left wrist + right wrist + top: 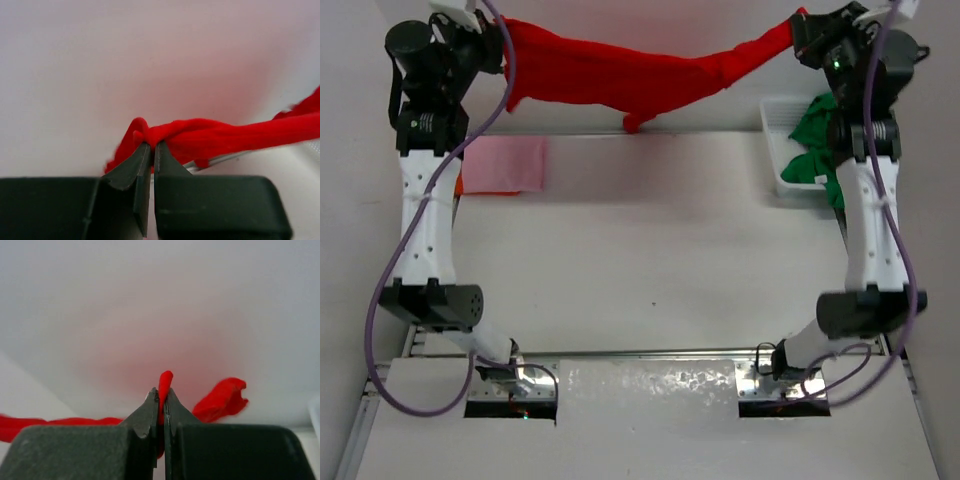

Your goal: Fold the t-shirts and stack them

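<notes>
Overhead, the red t-shirt (620,70) hangs in the air along the far edge of the table (650,250), stretched like a rope from about 10 o'clock to 1 o'clock in the top view. The left gripper (503,45) holds its end at 10 o'clock and the right gripper (798,35) holds the other end at 1 o'clock, with both arms raised. The cloth between them is bunched and twisted. It sags in the middle, and a loose flap dangles at 12 o'clock.

In the left wrist view the two dark fingers (130,167) are closed almost together. A knot of red fabric is pinched at their tips and the rest runs off toward 3 o'clock. In the right wrist view the fingers (145,415) are likewise pressed narrow on a thin fold of red cloth that pokes up between the tips. More of the shirt trails to 9 o'clock there, and a loose end shows at 3 o'clock.

On the table at 9 o'clock in the top view, beside the left arm, the pink t-shirt (505,165) lies flat as a folded rectangle. A thin strip of orange cloth (457,188) shows at its 9 o'clock edge. At 2 o'clock the green t-shirt (815,135) lies crumpled in the white basket (772,115), partly hidden by the right arm.
</notes>
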